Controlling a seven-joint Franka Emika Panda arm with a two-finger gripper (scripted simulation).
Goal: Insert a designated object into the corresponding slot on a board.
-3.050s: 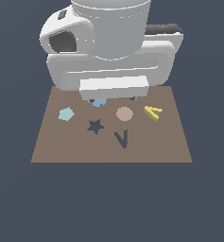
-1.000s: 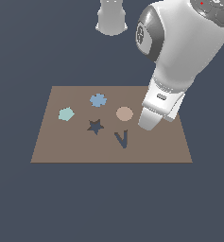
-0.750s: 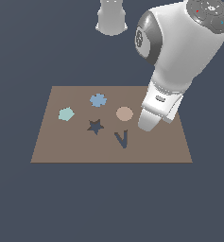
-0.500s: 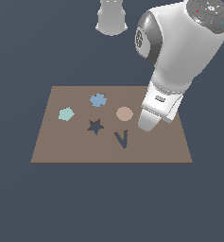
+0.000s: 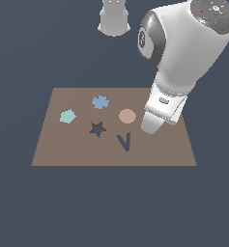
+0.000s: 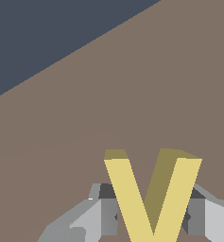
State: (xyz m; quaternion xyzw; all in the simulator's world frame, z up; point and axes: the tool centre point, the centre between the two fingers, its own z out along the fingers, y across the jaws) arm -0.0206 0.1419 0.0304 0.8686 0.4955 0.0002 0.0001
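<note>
The yellow V-shaped block [image 6: 151, 198] sits between the gripper [image 6: 151, 215] fingers in the wrist view, one grey finger [image 6: 104, 215] pressed to each outer arm of the V, so the hand is closed on it; holding it across the two arms keeps its point and opening in a fixed orientation for matching a cutout. In the exterior view the block itself is hidden behind the white wrist, so whether it is lifted off the brown board [image 5: 53, 149] or resting on it is hard to say, though the hand appears to be low over the board's side toward the exterior view's right. The navy V-shaped slot [image 5: 124, 142] lies empty just beside the hand, toward the exterior view's left, with the peach disc [image 5: 127, 116] close by. Farther out are the dark star cutout [image 5: 97, 129], a blue cross-like shape [image 5: 100, 102] and a pale teal polygon [image 5: 67, 116]. The insertion looks not yet done.
</note>
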